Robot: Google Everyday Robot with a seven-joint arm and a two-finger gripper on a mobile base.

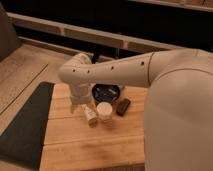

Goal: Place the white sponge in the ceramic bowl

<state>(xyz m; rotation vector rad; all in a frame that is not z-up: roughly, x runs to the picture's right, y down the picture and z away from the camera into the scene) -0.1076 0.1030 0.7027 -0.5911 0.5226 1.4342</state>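
The robot's pale arm (125, 70) reaches in from the right, bends at a rounded joint over the left part of the wooden counter (90, 145), and drops straight down from there. The tool (78, 106) hangs at the bottom of that last link, well above the counter's far-left part, just left of the ceramic bowl (107, 92) and well above the cream box (90, 115). Its jaws stand wide apart and nothing can be seen held between them, though the fingers themselves are hard to make out against the wood. The ceramic bowl is dark and glossy and sits toward the far edge of the counter, partly behind the arm's lower link. A pale bluish patch lies inside it, and this looks like the white sponge (106, 90), but whether it is the sponge or only a gleam on the glaze cannot be told. The cream cup (104, 110) stands upright just nearer than the bowl, with the cream box leaning close on its left. A dark oblong object (123, 106) lies to the right of the cup, near the bowl's right side. A dark mat (25, 127) runs along the left side of the counter.
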